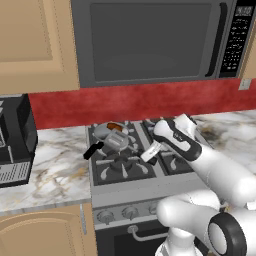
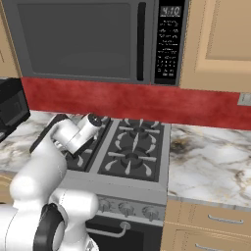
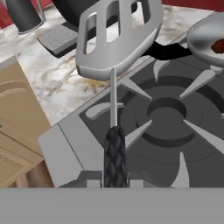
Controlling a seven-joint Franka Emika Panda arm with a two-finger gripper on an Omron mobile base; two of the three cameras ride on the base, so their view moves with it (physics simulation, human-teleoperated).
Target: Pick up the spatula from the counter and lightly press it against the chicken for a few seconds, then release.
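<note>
Over the front left burner of the black gas stove (image 1: 125,196), the white arm reaches in from the right with its two-finger gripper (image 3: 114,178) low above the grate. The fingers are pressed together on the dark cross-hatched handle of a grey slotted metal spatula (image 3: 117,39), and the handle stands straight up between them in the hand view. From that handle a thin metal shaft runs to the broad slotted blade, which hangs in the air over the stove's two left burners, touching neither.

A round grey frying pan (image 3: 203,37) sits on the back left burner, its black handle pointing towards the counter on the left. Inside it lies the brownish-orange piece of chicken (image 1: 116,125). The spatula blade is just in front of the pan and apart from the chicken.

A black countertop appliance (image 1: 17,135) stands at the far left, and a dark grey microwave (image 1: 150,40) hangs above the stove against the red backsplash.
</note>
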